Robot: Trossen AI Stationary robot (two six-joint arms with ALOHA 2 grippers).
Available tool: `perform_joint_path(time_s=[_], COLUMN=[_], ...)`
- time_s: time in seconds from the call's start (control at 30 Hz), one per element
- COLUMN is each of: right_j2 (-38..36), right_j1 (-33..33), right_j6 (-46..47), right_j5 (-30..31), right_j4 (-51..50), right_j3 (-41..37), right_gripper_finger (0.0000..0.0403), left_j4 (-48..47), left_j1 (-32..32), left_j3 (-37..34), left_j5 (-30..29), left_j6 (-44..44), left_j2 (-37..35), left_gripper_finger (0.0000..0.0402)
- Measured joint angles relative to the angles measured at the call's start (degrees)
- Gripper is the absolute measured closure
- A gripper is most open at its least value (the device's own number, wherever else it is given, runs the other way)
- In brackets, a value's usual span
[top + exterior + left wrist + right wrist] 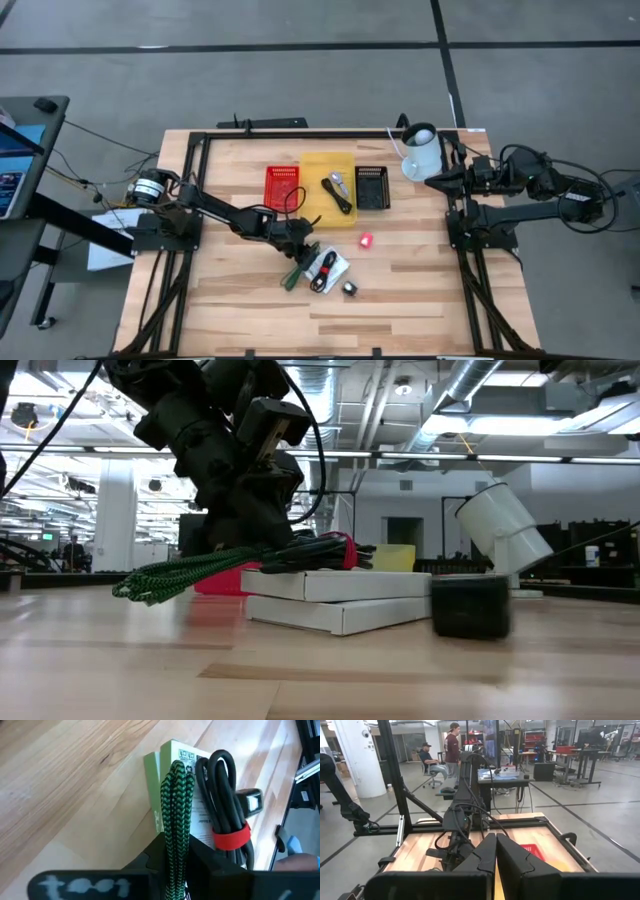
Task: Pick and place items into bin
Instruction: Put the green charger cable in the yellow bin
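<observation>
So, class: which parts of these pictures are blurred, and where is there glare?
Low view: the small black block up close is soft, and ceiling lights flare bright behind it. Left wrist view: the left gripper is blurred at the near edge, while the green-and-black braided cable it grips is sharp. High view: evenly lit, faint sheen on the table.

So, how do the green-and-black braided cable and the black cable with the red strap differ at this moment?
The green-and-black braided cable is pinched between the fingers of the left gripper; the black cable is held by nothing. The braided one has a woven zigzag pattern, while the black one is smooth and bundled by a red strap. Both are folded into bundles and lie across the white packet.
</observation>
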Motion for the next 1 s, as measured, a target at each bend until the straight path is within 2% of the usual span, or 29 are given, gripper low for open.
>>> perform_joint_path(time_s=[0.2, 0.37, 0.67, 0.8, 1.0], right_j2=[0.0, 0.0, 0.0, 0.0, 0.0], right_j1=[0.0, 0.0, 0.0, 0.0, 0.0], right_j6=[0.0, 0.0, 0.0, 0.0, 0.0], right_j5=[0.0, 0.0, 0.0, 0.0, 0.0], right_j4=[0.0, 0.0, 0.0, 0.0, 0.0], right_j3=[0.0, 0.0, 0.0, 0.0, 0.0], right_gripper_finger=[0.0395, 0.0395, 0.0395, 0.0395, 0.0395], left_j4=[-1.3, -3.4, -5.8, -2.2, 10.2], left_j1=[0.4, 1.3, 6.2, 10.4, 16.9], left_j3=[0.0, 0.0, 0.0, 0.0, 0.1], left_j5=[-0.1, -3.0, -13.9, -17.4, -16.1], left_j6=[-0.1, 1.1, 7.7, 10.9, 16.6], left_j2=[-2.0, -6.6, -16.6, -18.4, -17.1], left_gripper_finger=[0.0368, 0.0372, 0.0371, 0.0371, 0.0371])
